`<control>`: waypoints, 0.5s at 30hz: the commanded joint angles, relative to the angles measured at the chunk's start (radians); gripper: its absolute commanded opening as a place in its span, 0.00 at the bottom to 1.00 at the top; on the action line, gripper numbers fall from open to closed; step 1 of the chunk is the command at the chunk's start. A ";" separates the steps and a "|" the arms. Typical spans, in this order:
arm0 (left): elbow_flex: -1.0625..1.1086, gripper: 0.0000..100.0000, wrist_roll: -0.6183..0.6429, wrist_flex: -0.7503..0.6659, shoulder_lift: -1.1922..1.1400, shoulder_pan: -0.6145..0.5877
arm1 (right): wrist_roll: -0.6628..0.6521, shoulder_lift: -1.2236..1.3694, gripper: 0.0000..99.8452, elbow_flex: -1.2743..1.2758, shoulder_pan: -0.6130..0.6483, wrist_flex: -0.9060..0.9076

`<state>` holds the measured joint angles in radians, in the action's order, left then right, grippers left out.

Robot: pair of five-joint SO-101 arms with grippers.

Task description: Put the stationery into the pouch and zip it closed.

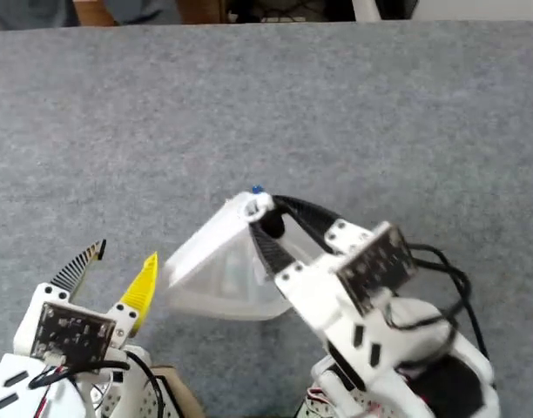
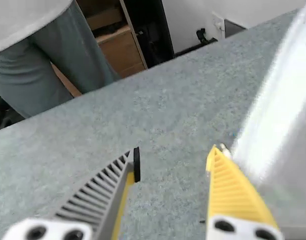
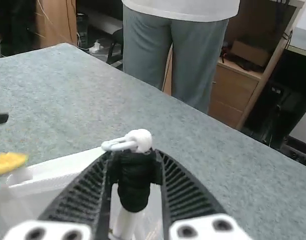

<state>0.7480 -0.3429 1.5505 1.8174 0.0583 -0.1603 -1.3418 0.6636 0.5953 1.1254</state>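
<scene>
A translucent white pouch [image 1: 219,266] hangs from my right gripper above the grey table; it also shows in the left wrist view [image 2: 285,115] and the right wrist view [image 3: 48,175]. My right gripper [image 1: 265,216] [image 3: 134,156] is shut on a black knob [image 3: 135,175] with a white tip and loop [image 3: 128,142] at the pouch's raised corner, seemingly the zip pull. My left gripper [image 1: 123,259] [image 2: 175,159] stands open just left of the pouch, its yellow finger [image 2: 233,192] close to the pouch's edge, nothing between the fingers. Contents of the pouch are too blurred to tell.
The grey felt table [image 1: 336,104] stretches bare behind and to both sides of the pouch. Its far edge [image 1: 266,24] runs along the back, with wooden furniture [image 3: 238,85] beyond it.
</scene>
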 commanded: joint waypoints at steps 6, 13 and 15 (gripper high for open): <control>-0.030 0.23 0.195 0.114 -0.034 0.309 | -0.015 0.274 0.01 0.033 0.112 -0.230; -0.248 0.23 0.218 0.092 -0.218 0.343 | -0.015 0.348 0.01 -0.061 0.146 -0.150; -0.311 0.24 0.213 0.075 -0.242 0.286 | -0.015 0.337 0.01 -0.099 0.146 -0.094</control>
<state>0.5455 -0.1358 1.6609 1.6303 0.3974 -0.1665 -0.9996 0.6513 0.7288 0.9797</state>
